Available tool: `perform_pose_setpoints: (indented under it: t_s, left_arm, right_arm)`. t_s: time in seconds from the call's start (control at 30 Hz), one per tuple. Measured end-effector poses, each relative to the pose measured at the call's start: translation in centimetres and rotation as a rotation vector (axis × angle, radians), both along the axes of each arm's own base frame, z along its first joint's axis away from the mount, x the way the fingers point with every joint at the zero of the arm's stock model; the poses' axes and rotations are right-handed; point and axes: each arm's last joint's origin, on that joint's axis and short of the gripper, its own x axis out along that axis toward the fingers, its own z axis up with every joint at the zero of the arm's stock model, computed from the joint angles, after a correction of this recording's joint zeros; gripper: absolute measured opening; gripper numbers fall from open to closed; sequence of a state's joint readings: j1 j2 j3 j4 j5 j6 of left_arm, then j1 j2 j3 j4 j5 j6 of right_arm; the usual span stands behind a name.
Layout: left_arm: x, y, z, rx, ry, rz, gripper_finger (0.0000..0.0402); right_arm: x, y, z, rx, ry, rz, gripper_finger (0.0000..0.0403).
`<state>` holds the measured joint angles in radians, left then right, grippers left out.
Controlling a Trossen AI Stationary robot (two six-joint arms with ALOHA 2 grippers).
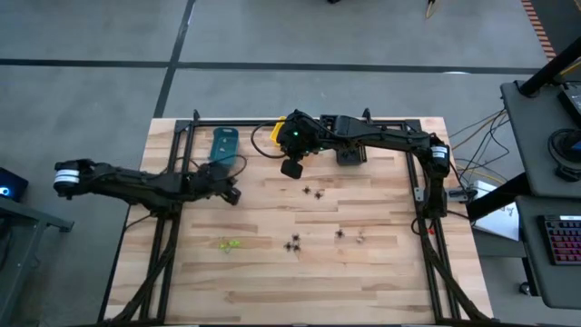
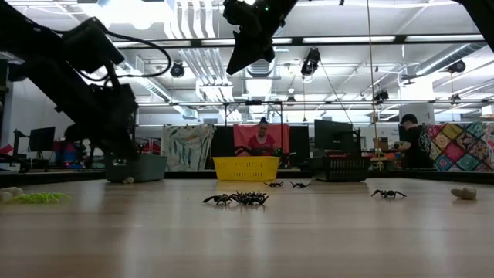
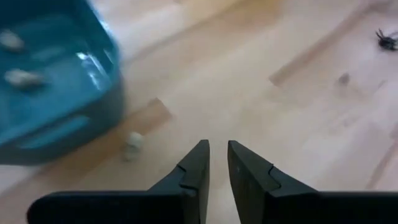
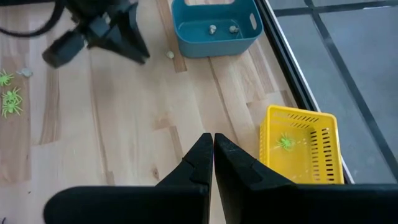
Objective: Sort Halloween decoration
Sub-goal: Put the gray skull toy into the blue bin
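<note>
Black spiders dot mid-table as the left gripper, fingers nearly together and empty, hovers at the teal bin's six o'clock; only the right wrist view reveals a green spider inside the yellow bin beyond the closed right gripper.

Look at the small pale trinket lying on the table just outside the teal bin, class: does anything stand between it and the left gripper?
Nothing visible does. The pale trinket lies on bare wood beside the teal bin, and the left gripper hangs a little short of it, fingers nearly together, with only open table between them.
</note>
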<state>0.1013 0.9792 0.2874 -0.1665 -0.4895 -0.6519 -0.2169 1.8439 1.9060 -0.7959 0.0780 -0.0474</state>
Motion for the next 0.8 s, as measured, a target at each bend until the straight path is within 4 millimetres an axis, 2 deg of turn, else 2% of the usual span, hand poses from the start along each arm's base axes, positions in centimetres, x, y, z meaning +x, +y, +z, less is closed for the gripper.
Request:
perform_pose_setpoints:
  t_s: [0.13, 0.23, 0.4, 0.53, 0.67, 0.8]
  left_arm:
    - [-1.2, 0.2, 0.6, 0.069, 0.029, 0.070, 0.0038]
    - [-1.7, 0.1, 0.7, 0.068, 0.057, 0.043, 0.0041]
    - [-1.4, -0.1, 0.9, 0.052, 0.062, -0.076, 0.0066]
    - [-1.3, -0.1, 0.8, 0.053, 0.060, -0.079, 0.0083]
    - [-1.2, -0.1, 0.2, 0.067, 0.135, -0.098, 0.0087]
    - [-1.0, 0.1, -0.4, 0.067, 0.155, -0.027, 0.0086]
  right_arm:
    - [0.0, 0.0, 0.0, -0.015, 0.004, 0.016, 0.0009]
    - [0.0, -0.1, 0.1, -0.023, 0.000, 0.022, 0.0009]
    - [0.2, -0.3, 0.2, -0.039, -0.025, 0.033, 0.0009]
    - [0.3, -0.3, 0.3, -0.057, -0.041, 0.045, 0.0009]
    - [0.4, -0.4, 0.4, -0.062, -0.054, 0.052, 0.0009]
    - [0.5, -0.5, 0.1, -0.067, -0.045, 0.059, 0.0009]
